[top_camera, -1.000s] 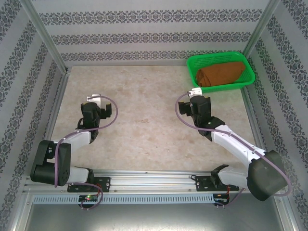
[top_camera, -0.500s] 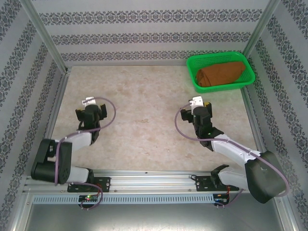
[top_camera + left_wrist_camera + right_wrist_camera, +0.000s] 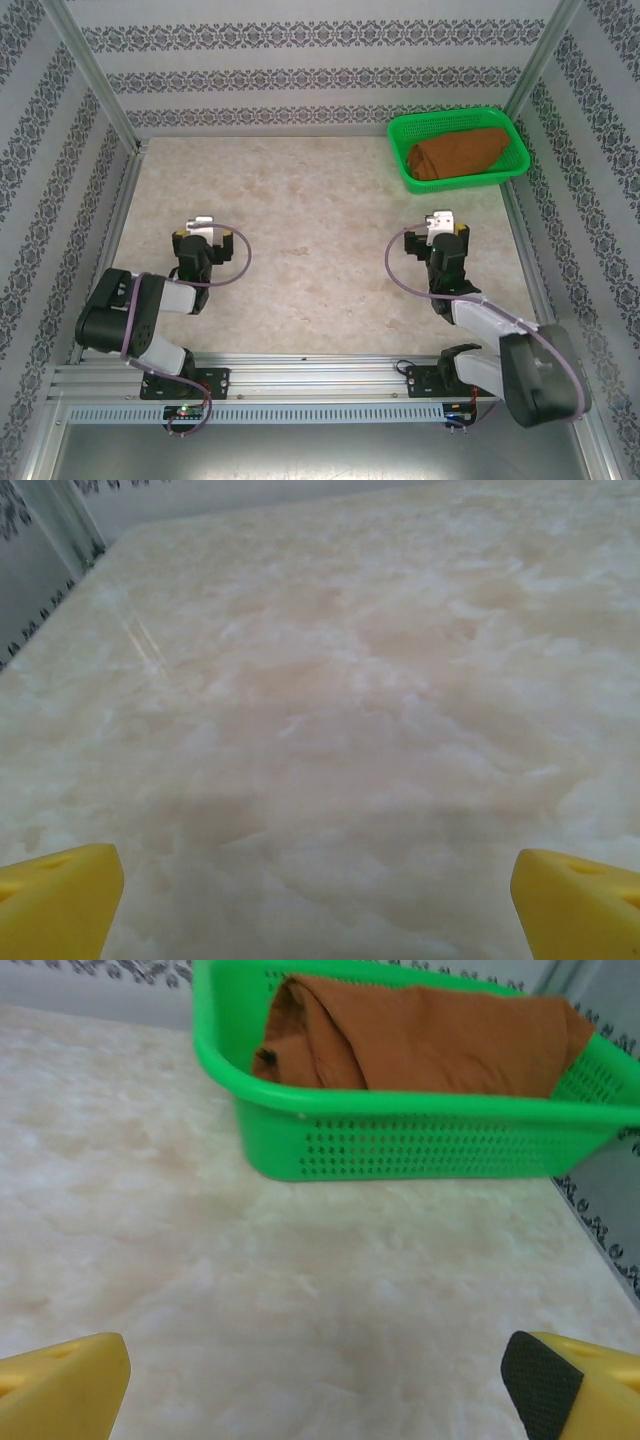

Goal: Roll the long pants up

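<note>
The long pants (image 3: 458, 152) are a rust-brown bundle lying rolled inside a green basket (image 3: 402, 163) at the table's back right. The right wrist view has the pants (image 3: 430, 1040) above the basket's perforated front wall (image 3: 420, 1145). My right gripper (image 3: 446, 236) stands open, low over the marble, well short of the basket, and its yellow fingers (image 3: 60, 1385) frame bare table. Over the left part of the table my left gripper (image 3: 202, 238) is open too, with its yellow fingertips (image 3: 55, 905) wide apart and nothing between them.
Patterned walls and aluminium posts (image 3: 95, 75) close in the table on three sides. The marble tabletop (image 3: 310, 240) lies bare between the two arms. A rail (image 3: 320, 372) with both arm bases runs along the near edge.
Both arms have drawn back toward their bases and folded lower. The right gripper has moved away from the basket. The rolled pants stay in the basket.
</note>
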Robot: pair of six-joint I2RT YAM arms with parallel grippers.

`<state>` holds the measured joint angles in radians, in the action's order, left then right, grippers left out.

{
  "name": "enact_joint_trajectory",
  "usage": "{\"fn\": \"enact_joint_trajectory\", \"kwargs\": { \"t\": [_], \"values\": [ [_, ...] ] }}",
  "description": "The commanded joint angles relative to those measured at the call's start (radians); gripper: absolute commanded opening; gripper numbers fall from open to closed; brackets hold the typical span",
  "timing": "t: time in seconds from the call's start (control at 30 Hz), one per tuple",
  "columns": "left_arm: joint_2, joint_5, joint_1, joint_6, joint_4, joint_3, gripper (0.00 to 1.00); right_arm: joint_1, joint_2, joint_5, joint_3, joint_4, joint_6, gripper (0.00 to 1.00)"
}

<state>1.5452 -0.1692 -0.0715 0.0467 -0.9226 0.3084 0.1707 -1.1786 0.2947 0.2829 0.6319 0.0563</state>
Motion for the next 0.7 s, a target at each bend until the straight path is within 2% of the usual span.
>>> {"fn": "enact_joint_trajectory", "kwargs": {
  "t": [0.0, 0.03, 0.07, 0.17, 0.2, 0.27, 0.33, 0.43, 0.67],
  "values": [
    [0.002, 0.197, 0.043, -0.004, 0.066, 0.081, 1.0, -0.034, -0.122, -0.096, -0.013, 0.269, -0.002, 0.98],
    [0.025, 0.193, 0.043, -0.006, -0.002, 0.07, 1.0, -0.037, -0.175, -0.112, -0.002, 0.309, 0.006, 0.98],
    [0.015, 0.182, 0.041, -0.009, 0.005, 0.057, 1.0, -0.046, -0.23, -0.126, 0.021, 0.3, 0.002, 0.98],
    [0.005, 0.19, 0.032, 0.004, -0.051, 0.02, 1.0, -0.132, -0.38, -0.243, -0.007, 0.531, -0.067, 0.98],
    [0.004, 0.19, 0.032, 0.004, -0.029, 0.032, 1.0, -0.142, -0.368, -0.294, 0.006, 0.491, -0.066, 0.98],
    [0.007, 0.168, 0.033, -0.004, 0.022, 0.063, 1.0, -0.142, -0.31, -0.347, 0.053, 0.296, -0.037, 0.98],
    [0.013, 0.154, 0.04, -0.023, 0.058, 0.085, 1.0, -0.147, -0.35, -0.351, 0.055, 0.363, -0.051, 0.98],
    [0.016, 0.172, 0.053, -0.034, 0.085, 0.1, 1.0, -0.152, -0.321, -0.36, 0.087, 0.273, -0.047, 0.98],
    [0.015, 0.2, 0.068, -0.039, 0.093, 0.106, 1.0, -0.152, -0.331, -0.336, 0.091, 0.285, -0.058, 0.98]
  ]
}}
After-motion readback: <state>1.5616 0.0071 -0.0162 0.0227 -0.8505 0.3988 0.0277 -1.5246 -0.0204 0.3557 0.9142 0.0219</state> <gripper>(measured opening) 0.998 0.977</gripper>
